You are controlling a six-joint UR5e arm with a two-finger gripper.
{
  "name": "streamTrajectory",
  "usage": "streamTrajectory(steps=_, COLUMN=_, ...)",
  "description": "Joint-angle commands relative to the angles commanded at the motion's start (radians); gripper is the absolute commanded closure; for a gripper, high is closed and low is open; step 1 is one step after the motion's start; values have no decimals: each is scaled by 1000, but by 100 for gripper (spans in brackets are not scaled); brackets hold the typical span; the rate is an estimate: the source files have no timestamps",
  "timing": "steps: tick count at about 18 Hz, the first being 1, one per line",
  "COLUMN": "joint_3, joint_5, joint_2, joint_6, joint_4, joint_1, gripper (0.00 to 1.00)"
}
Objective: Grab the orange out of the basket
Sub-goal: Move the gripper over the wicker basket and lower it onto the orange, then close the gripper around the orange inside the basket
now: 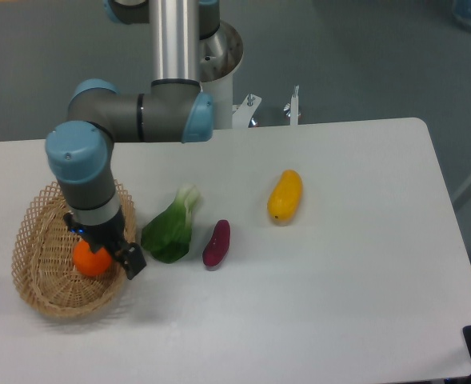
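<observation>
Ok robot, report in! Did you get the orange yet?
Gripper over the basket, above the orange; jaw state unclear. Orange sits in the basket, partly hidden, not lifted. Nothing blocking; bok choy lies outside, to the right.

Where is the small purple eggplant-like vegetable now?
The small purple vegetable lies on the white table near its middle, between the green leafy vegetable and the yellow-orange elongated fruit.
</observation>
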Motion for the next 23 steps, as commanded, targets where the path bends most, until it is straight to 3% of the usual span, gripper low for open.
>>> streamTrajectory(steps=9, joint_3=-32, joint_5=2, joint_2=-6, joint_6=11, joint_4=-2, joint_1=-34, gripper=0)
streamTrajectory(steps=20, joint_3=-34, joint_5=11, joint_2=-69, joint_6=3, joint_4=-2, joint_1=-54, gripper=0)
streamTrajectory(steps=23, joint_3=-31, joint_5=11, joint_2=-68, joint_6=3, joint_4=-3, joint_1=-54, gripper=16)
